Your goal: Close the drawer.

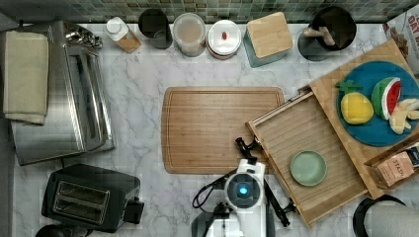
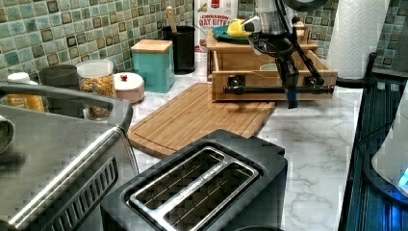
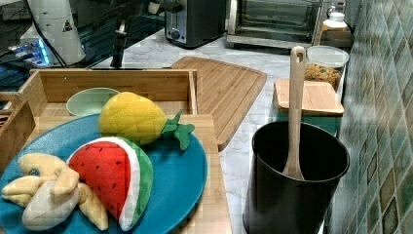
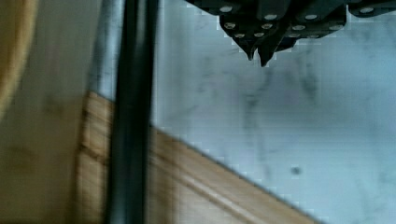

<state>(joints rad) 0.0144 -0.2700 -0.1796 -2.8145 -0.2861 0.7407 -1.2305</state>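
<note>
Marble worktop (image 1: 143, 94), white with grey veining, carries everything, backed by a wall of green mosaic tiles (image 2: 57, 29). The steel toaster oven (image 1: 59, 98) stands at the top view's left, with a black toaster (image 1: 89, 197) below it. A row of jars and a teal box with a wooden lid (image 1: 269, 37) lines the wall.

Next in size is the bamboo unit at the top view's right. Its top bears a blue plate (image 1: 375, 128) of plush fruit. The drawer (image 1: 309, 128) is pulled well out from under it toward the cutting board (image 1: 207, 128), its slatted floor exposed and a small green dish (image 1: 308, 168) lying inside. So the closing has not visibly begun, and the whole travel back under the unit is left, as I judge it.

The arm stands over the worktop just outside the drawer's front board. In the left view its gripper (image 2: 291, 98) hangs in front of the black handle bar (image 2: 269, 89). In the wrist view the fingers (image 4: 252, 46) come together at their tips, closed on nothing, with bare marble behind them and the bar off to one side. The likely next step is a push on the front board.
</note>
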